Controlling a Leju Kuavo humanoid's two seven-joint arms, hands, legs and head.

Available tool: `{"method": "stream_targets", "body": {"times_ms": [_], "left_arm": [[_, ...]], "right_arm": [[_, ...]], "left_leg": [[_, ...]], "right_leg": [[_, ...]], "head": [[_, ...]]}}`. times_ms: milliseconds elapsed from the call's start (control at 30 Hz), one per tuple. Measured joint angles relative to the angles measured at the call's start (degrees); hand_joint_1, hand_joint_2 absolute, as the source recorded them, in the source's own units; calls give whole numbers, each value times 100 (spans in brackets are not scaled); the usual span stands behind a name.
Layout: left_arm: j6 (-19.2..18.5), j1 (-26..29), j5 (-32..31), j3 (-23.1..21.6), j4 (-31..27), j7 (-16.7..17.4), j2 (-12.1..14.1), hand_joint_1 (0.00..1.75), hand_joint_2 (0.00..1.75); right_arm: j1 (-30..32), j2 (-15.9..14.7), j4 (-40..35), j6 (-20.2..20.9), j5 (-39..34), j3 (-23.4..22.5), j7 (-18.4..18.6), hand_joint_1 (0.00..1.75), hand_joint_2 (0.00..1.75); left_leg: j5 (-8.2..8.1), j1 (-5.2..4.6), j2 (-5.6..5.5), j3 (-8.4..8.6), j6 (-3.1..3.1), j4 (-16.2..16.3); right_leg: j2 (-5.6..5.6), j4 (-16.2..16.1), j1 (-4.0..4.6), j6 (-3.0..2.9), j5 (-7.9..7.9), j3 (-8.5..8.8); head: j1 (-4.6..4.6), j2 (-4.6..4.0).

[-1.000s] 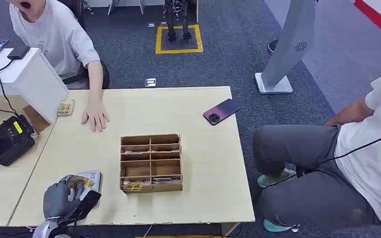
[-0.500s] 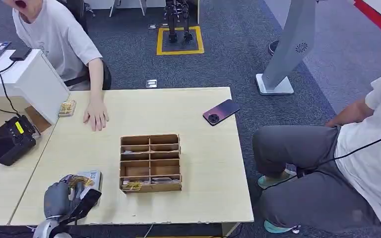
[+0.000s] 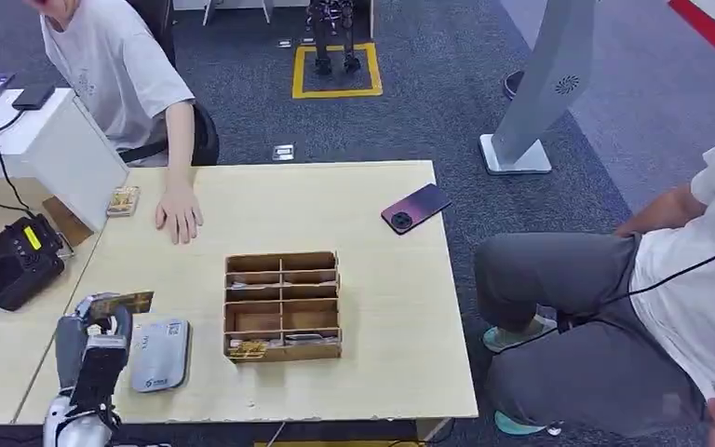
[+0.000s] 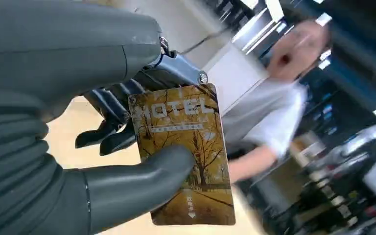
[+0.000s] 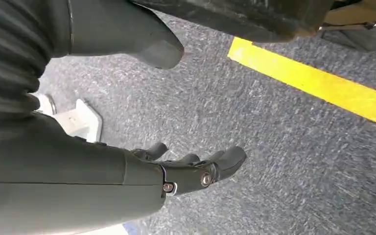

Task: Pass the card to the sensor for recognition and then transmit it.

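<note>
My left hand [image 3: 93, 337] is raised above the table's near left corner and pinches a golden hotel card [image 3: 121, 303] between thumb and fingers. In the left wrist view the card [image 4: 183, 147] shows an autumn tree picture and the word HOTEL, with the thumb [image 4: 142, 183] pressed on its face. A grey flat card sensor [image 3: 160, 353] lies on the table just right of the hand. My right hand [image 5: 191, 169] hangs over the carpet, its fingers apart and holding nothing.
A wooden divided box [image 3: 283, 304] with cards stands mid-table. A person's hand [image 3: 180, 215] rests on the far left of the table [image 3: 382, 307]; another card [image 3: 124, 200] and a phone [image 3: 415, 208] lie farther back. A black device [image 3: 14, 263] sits left. Another person sits at right.
My left hand has lifted the card off the grey sensor and swung it up and to the left; the sensor is now uncovered.
</note>
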Motion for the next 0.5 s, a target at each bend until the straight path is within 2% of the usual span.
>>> {"method": "stream_targets", "body": {"times_ms": [100, 200, 367, 433, 500], "left_arm": [[329, -401, -357, 0, -312, -17, 167, 175, 175], [619, -811, -591, -2, -454, 118, 308, 175, 175], [803, -1391, -904, -98, -429, 409, 527, 175, 175], [974, -1623, -1204, -149, -346, 531, 599, 175, 175], [1400, -1952, -2044, -280, -88, 744, 746, 175, 175]], "right_arm": [[-16, 0, -2, 74, 13, 79, -64, 0, 175], [-35, -15, -7, 162, 13, 118, -114, 0, 175], [-49, -24, -7, 216, 24, 221, -35, 0, 175], [-57, -24, -4, 234, 26, 265, -15, 0, 175], [-60, -24, -7, 254, 28, 330, -24, 0, 175]], "left_leg": [[3, 1, 3, 0, -3, 0], [3, 3, 4, -1, -4, 1], [3, 5, 8, -10, -4, 1], [4, 5, 11, -14, -5, 1], [4, 6, 11, -15, -6, 1]], "right_leg": [[6, 0, 1, -2, 1, -4], [7, 0, 3, -2, 2, -8], [12, 0, 5, -3, 2, -18], [13, 0, 5, -3, 2, -22], [13, 0, 6, -3, 3, -23]], "head": [[-2, 0], [0, 0], [-2, 0], [0, 0], [0, 0]]}}
